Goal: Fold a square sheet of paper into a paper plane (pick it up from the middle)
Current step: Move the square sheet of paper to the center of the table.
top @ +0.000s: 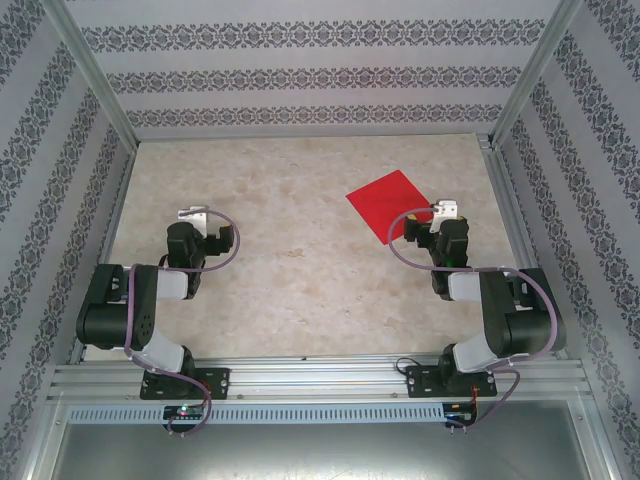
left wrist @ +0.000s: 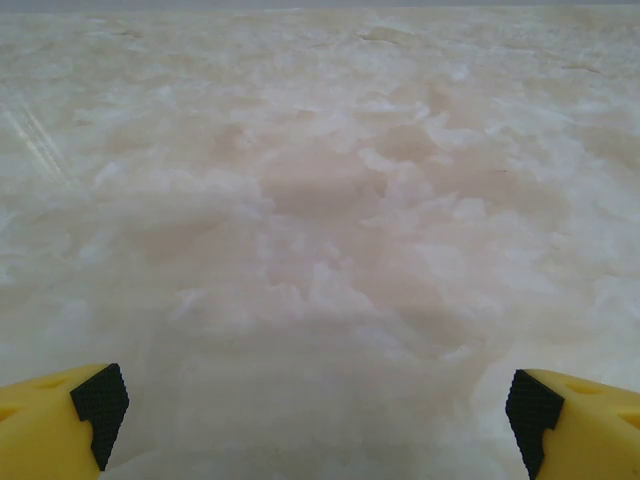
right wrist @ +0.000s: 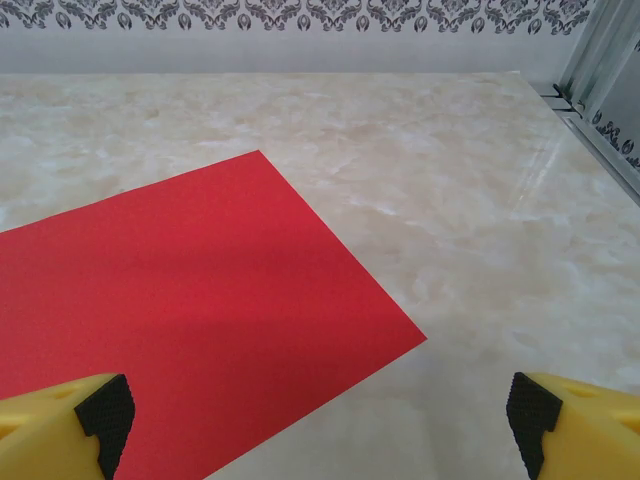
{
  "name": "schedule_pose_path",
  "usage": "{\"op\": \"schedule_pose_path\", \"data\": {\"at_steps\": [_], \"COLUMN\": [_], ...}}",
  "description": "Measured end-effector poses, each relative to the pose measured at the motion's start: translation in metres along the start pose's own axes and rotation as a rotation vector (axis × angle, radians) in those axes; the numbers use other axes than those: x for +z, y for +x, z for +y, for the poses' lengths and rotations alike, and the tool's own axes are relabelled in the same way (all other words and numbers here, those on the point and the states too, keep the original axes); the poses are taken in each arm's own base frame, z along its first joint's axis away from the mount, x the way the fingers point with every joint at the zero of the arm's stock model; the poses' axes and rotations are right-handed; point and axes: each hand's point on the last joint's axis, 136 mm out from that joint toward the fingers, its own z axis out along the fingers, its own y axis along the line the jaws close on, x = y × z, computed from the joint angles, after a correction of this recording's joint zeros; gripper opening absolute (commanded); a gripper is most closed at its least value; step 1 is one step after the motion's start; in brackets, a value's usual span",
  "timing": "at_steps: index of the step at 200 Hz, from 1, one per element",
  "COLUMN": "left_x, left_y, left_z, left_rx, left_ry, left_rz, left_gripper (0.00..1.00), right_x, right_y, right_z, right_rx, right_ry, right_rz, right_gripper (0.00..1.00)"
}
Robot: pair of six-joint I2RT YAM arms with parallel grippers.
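The square sheet of paper point(top: 390, 203) is bright red, flat and uncreased, lying turned like a diamond on the marble-patterned table point(top: 300, 240) at the right rear. My right gripper point(top: 436, 218) hovers at the sheet's near right corner. In the right wrist view the sheet point(right wrist: 190, 290) fills the left half, and its corner points in between the fingers. My right gripper point(right wrist: 320, 430) is open: one yellow fingertip point(right wrist: 95, 415) is over the red paper, the other over bare table. My left gripper point(top: 190, 214) is open at the left, with bare table between its fingers point(left wrist: 95, 405).
Patterned walls close in the table at the back and both sides. An aluminium frame rail point(top: 503, 200) runs along the right edge, close to the right gripper, and shows as a metal post point(right wrist: 600, 70) in the right wrist view. Both arm bases sit on the near rail point(top: 320, 378).
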Motion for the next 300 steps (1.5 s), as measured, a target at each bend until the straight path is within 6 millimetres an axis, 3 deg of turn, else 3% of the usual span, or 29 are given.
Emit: {"op": "schedule_pose_path", "data": {"at_steps": [152,183,201,231,250,271,300], "left_x": [0.0,-0.005,-0.017,-0.032,-0.039,-0.044,-0.046], "left_y": [0.0,-0.004,-0.019,-0.067,-0.089,-0.098,-0.091], "left_z": [0.0,0.006,0.011,0.016,0.016,0.012,-0.001], "left_rx": [0.0,-0.002,-0.02,-0.093,-0.161,-0.246,-0.347], "left_ry": [-0.002,-0.038,-0.069,-0.099,-0.098,-0.084,-0.03], "left_rz": [0.0,-0.007,-0.018,-0.048,-0.032,0.022,0.143], "left_gripper": [1.0,1.0,1.0,1.0,1.0,1.0,1.0], "right_x": [0.0,-0.01,-0.025,-0.042,-0.047,-0.042,-0.012], "right_y": [-0.001,-0.007,-0.027,-0.089,-0.114,-0.115,-0.08], "right_z": [-0.002,-0.004,-0.009,-0.016,-0.016,-0.008,0.024], "right_rx": [0.003,0.007,0.028,0.117,0.206,0.303,0.437], "right_ry": [0.003,0.011,0.039,0.081,0.084,0.058,-0.051], "right_rz": [-0.003,-0.018,-0.032,-0.043,-0.01,0.094,0.325], "right_gripper": [0.98,0.98,0.98,0.98,0.98,0.98,0.98]}}
